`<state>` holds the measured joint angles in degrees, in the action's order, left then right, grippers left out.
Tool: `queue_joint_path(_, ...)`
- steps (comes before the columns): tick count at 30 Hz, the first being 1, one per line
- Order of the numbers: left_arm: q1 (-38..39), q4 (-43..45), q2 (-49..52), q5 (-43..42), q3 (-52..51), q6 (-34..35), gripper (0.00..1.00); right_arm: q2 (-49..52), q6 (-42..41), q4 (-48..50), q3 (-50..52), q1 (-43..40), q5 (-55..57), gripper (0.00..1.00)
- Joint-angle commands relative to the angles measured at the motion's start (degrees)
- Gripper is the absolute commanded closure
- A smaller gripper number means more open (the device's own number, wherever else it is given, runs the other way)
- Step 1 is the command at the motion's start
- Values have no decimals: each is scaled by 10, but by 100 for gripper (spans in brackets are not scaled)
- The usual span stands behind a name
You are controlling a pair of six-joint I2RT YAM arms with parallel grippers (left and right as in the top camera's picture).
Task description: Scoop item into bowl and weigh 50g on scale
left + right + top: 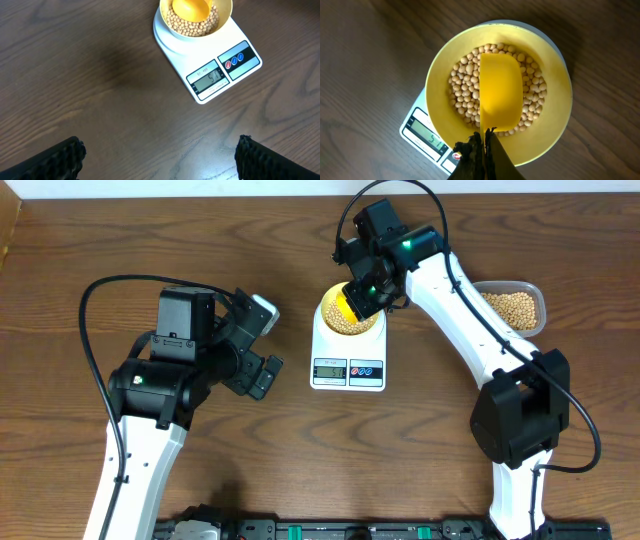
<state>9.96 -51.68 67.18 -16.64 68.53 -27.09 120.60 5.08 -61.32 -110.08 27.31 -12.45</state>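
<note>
A yellow bowl [440, 65] stands on the white scale [348, 370], with tan beans [465, 85] covering its bottom. The scale's display [422, 132] reads 51. My right gripper [485, 137] is shut on the handle of a yellow scoop [500, 90]. The scoop's empty cup hangs inside the bowl, over the beans. My left gripper [160, 157] is open and holds nothing. It hovers over bare wood to the left of the scale [220, 75], and its fingers [65, 155] stand far apart.
A clear plastic tub [512, 308] holding more beans sits at the right, behind the right arm. The wooden table [80, 240] stretches around the scale, and a black rail [330, 530] runs along the front edge.
</note>
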Motion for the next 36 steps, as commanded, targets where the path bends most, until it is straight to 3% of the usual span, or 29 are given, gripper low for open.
queue_joint_path(1, -2, -2, 2, -9, -1, -7, 2, 10, 8, -2, 2, 5, -13, 99)
queue_joint_path(36, -2, -2, 2, -9, -1, -7, 2, 10, 8, -2, 2, -3, -46, 99)
